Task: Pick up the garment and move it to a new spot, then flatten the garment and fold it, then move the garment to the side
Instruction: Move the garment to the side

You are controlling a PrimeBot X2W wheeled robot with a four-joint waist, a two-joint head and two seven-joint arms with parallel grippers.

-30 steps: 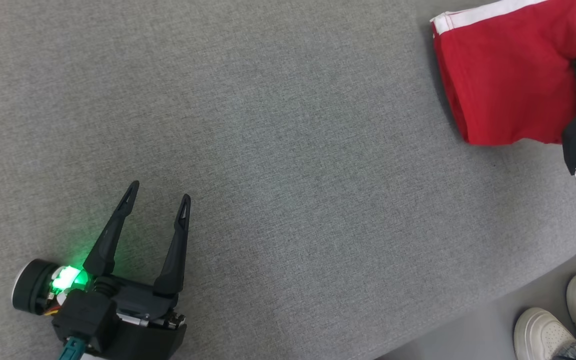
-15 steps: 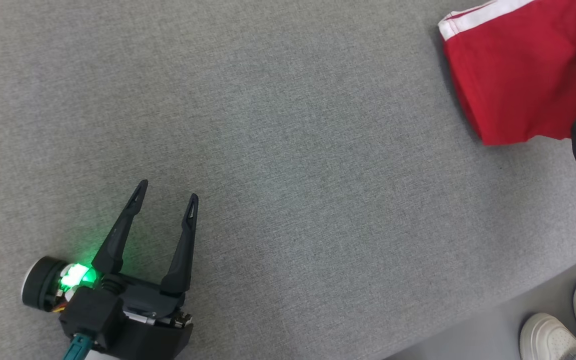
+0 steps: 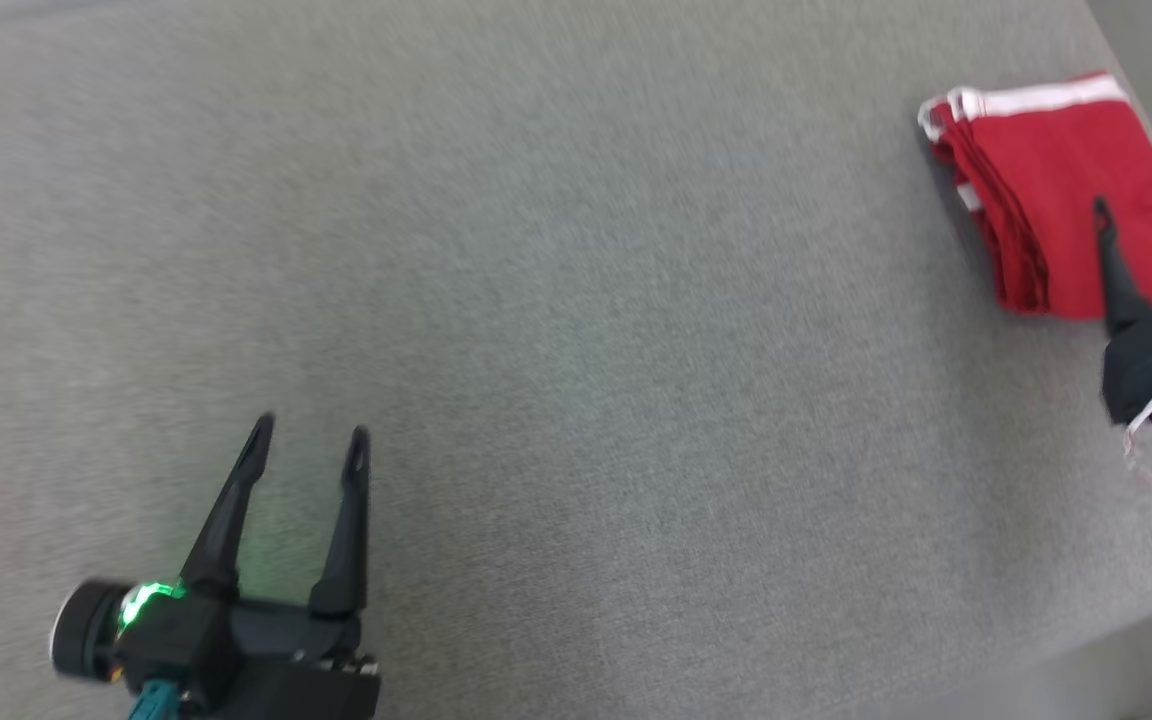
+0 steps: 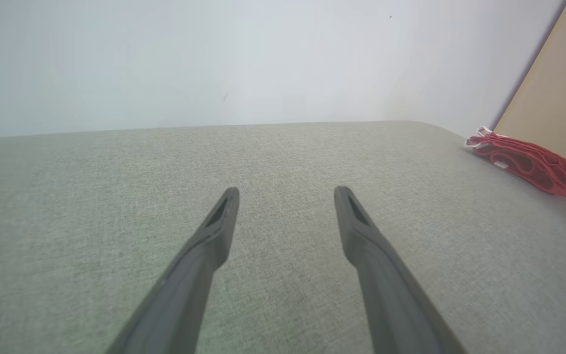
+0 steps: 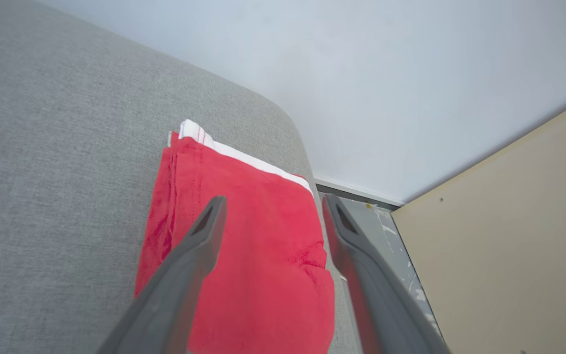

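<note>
The folded red garment (image 3: 1046, 170) is laid at 2 o'clock on the grey surface (image 3: 576, 350), long axis run 11 to 5 o'clock, white band toward 12. The right gripper (image 3: 1151, 200) is held spread above it; the left gripper (image 3: 309, 427), at 7 o'clock, likewise parted.

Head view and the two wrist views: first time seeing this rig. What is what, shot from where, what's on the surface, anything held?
It is a wheeled robot with two arms, each ending in a gripper with two long dark fingers. The head view looks down from a camera on its head: the left gripper sits at the lower left, the right gripper at the right edge. Each wrist view looks along that arm's own two fingers. On the grey fabric surface lies one thing, a folded red garment with a white band, near the right edge. Both grippers are open and hold nothing; the right one's fingers are spread above the garment.
</note>
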